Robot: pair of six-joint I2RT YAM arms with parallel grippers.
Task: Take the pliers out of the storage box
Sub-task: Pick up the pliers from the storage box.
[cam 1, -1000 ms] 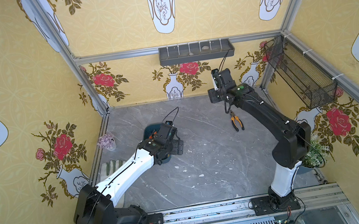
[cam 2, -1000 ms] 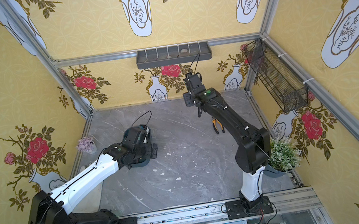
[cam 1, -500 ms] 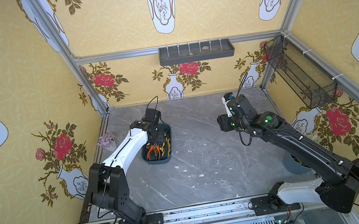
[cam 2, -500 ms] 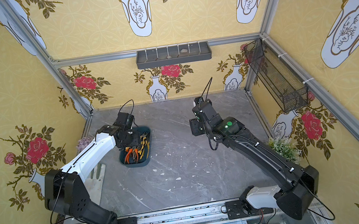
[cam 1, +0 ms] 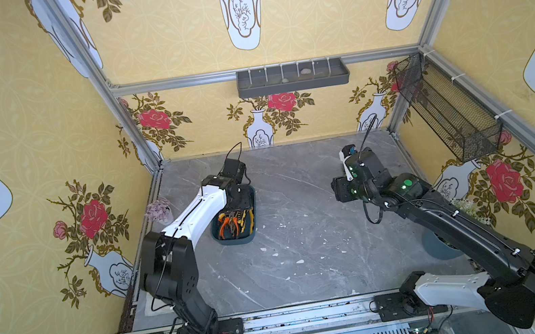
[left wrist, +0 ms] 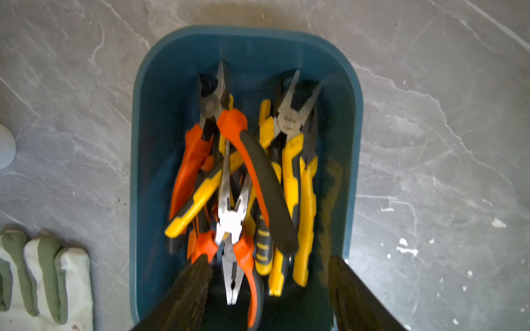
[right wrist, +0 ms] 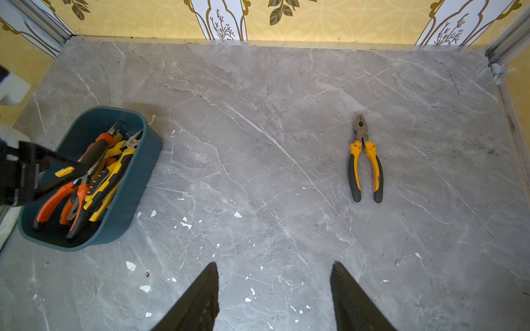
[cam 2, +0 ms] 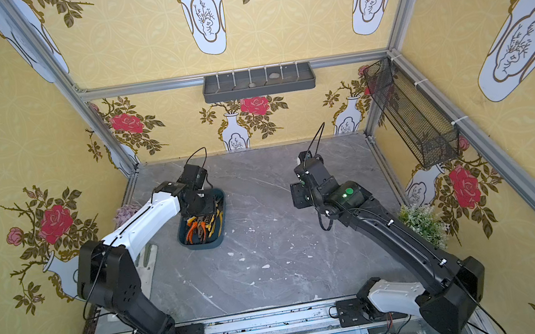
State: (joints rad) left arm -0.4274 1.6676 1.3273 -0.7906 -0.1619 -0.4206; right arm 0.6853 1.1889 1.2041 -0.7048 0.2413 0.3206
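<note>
— Left claw (left wrist: 268, 259), from the left wrist?
— Gapes wide over one end of the storage box (left wrist: 149, 129), straddles several handles, clamps none. Looks a little blurred.
— Right claw (right wrist: 274, 263)?
— Stands open as well, empty, above bare grey table (right wrist: 258, 143).
— Pliers (left wrist: 258, 172)?
— Lie heaped and crossed inside the shallow teal tub with rounded corners: dark metal noses, orange-and-black and yellow-and-black handles. Cannot count them; too tangled.
— Anything outside?
— Shows only from the right wrist: one lone pair (right wrist: 364, 160), yellow-and-black, flat on the table, well apart from the box (right wrist: 134, 195), handles slightly spread. Goes unseen in both top views.
— And from above?
— Puts the box (cam 1: 235, 241) (cam 2: 204, 245) on the robot's left side of the table in both top views, far end covered by the left arm's wrist. Leaves both claws hard to make out.
— Else?
— Shows best from the left wrist: a white-and-green glove (left wrist: 43, 272) near the box, cut off at the picture's edge.
</note>
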